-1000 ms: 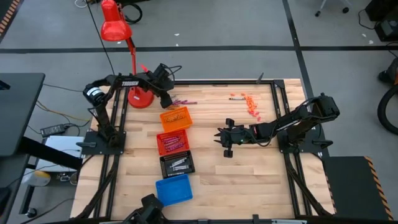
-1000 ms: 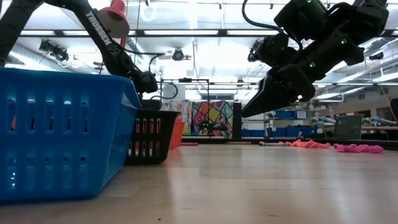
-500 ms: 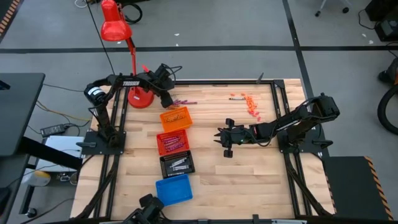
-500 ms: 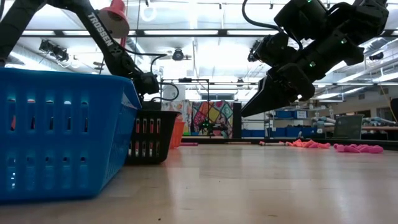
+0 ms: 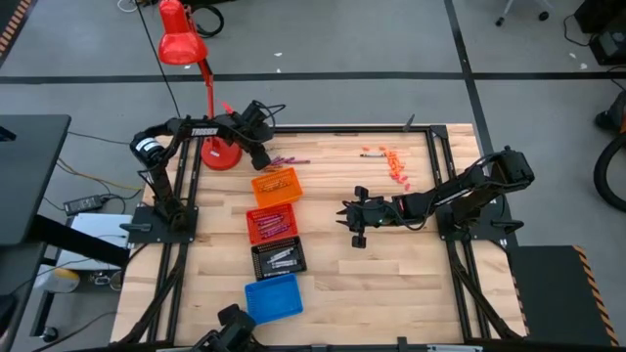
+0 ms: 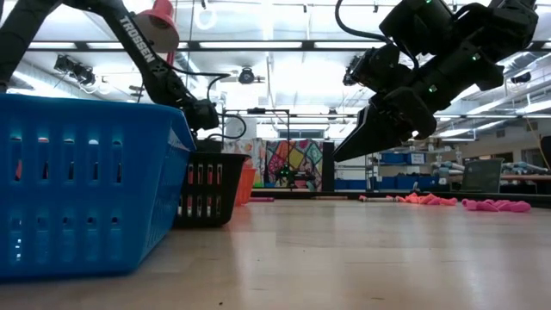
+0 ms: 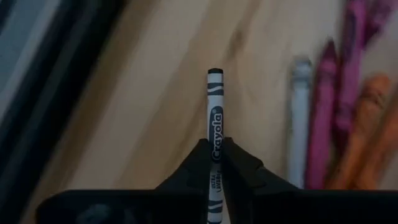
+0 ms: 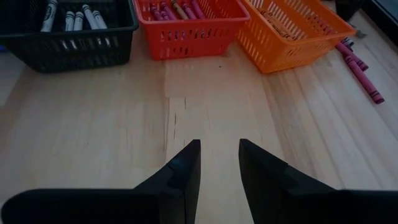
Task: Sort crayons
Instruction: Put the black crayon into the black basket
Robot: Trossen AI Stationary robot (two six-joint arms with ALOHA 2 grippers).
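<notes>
The table (image 5: 391, 293) is filling the centre of the high view, its bare wood lying between two dark arms. Four trays are standing in a column left of centre: orange tray (image 5: 276, 186) uppermost, then red tray (image 5: 271, 224), black tray (image 5: 279, 258) and blue tray (image 5: 273, 297) lowest. A red lamp (image 5: 182, 44) is rising at upper left, beside the table's edge.

The right hand (image 5: 354, 217) is hanging at mid-frame, right of the red tray; its fingers (image 8: 186, 168) are standing apart in the right wrist view with only wood between them, gripping nothing.

The left hand (image 5: 262, 154) is reaching in just above the orange tray. In the left wrist view it is clenching a grey-white crayon (image 7: 214, 118), whose blunt end is pointing away from the hand.

Loose crayons are lying in two places: a maroon group (image 5: 290, 159) just right of the left hand, and an orange scatter (image 5: 394, 164) at upper right, well apart from both hands.
</notes>
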